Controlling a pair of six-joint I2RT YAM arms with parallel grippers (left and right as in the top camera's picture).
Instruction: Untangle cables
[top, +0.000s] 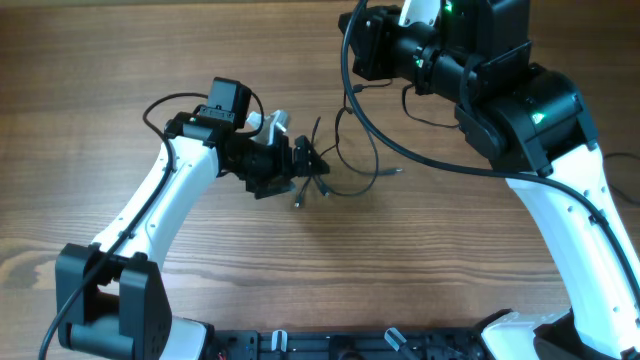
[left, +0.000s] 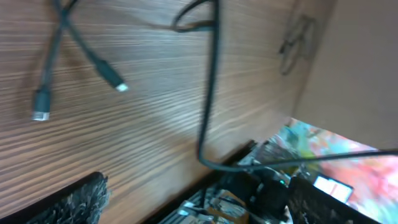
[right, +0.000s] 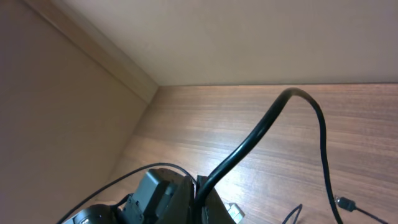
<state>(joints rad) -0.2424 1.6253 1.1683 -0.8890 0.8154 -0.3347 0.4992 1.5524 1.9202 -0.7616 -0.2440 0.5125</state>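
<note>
Left gripper (top: 312, 163) is above the desk (top: 120, 60), right at the bunched part of the cables (left: 210, 93). Wrist view shows its fingers (left: 81, 199) spread wide, nothing clamped. Loose loops trail right of the bunch, and two plug ends (left: 41, 111) lie flat on the wood. Right gripper (top: 362, 45) is raised at the far edge; it's clenched.

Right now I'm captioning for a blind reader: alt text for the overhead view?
Thin black cables lie in loose tangled loops on a wooden table, the left gripper at one end. The right arm bends in toward the top edge.
</note>
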